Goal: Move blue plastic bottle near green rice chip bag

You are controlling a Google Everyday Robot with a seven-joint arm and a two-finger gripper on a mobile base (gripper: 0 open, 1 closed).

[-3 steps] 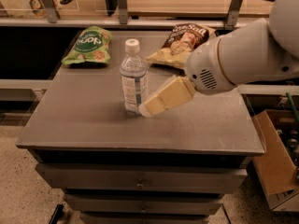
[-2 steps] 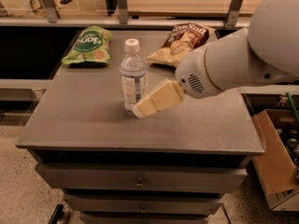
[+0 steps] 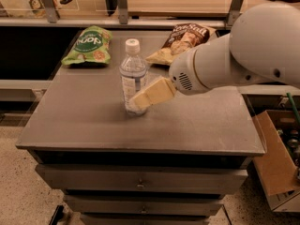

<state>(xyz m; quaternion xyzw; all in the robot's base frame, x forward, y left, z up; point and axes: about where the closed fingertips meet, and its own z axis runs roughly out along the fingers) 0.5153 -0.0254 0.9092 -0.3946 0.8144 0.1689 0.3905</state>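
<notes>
Your gripper point(image 3: 141, 99) reaches in from the right and sits against the lower half of the blue plastic bottle point(image 3: 132, 71), which stands upright, white cap on, near the middle of the grey cabinet top point(image 3: 89, 123). Whether the tool is clamped on it, you cannot tell. The green rice chip bag point(image 3: 88, 45) lies flat at the far left corner, apart from the bottle. A brown chip bag point(image 3: 185, 40) lies further right.
</notes>
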